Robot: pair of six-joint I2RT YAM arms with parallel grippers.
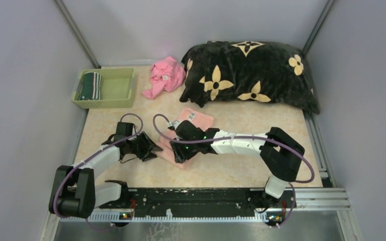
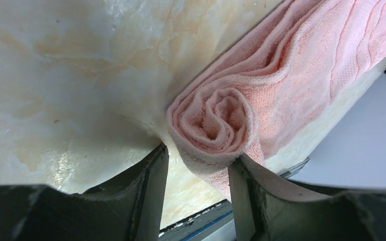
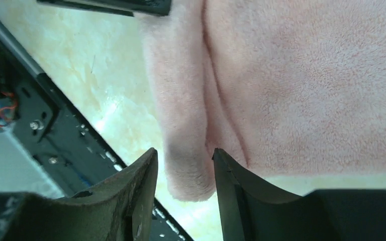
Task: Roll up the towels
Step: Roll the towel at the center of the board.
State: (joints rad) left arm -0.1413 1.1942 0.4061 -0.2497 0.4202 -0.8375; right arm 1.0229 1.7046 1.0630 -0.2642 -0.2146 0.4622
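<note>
The left jaws stand partly open around the end of a roll in the pink towel. The swirl of the roll shows just past their tips. One finger touches the towel. A thin strip of counter shows between the other finger and the roll. The right jaws stand partly open too, with a soft fold at the towel's edge between them.

The left arm lies low and reaches from its base at the near left toward the middle. The right arm bends up at the elbow on the near right, then stretches left across the counter. Both meet at the near end of the pink towel, which lies in the middle of the counter. Its far end is flat.

The counter is shiny and cream, with tan swirls like stone. Pale grey walls stand around it. A black rail runs along the near edge. At the far left a green basket holds the green striped towel on its left side. Beside the basket lies a crumpled bright pink cloth. A big black pillow with tan flowers fills the far right.

A white tag sits on the flat end of the pink towel. Its writing is too small to read.
</note>
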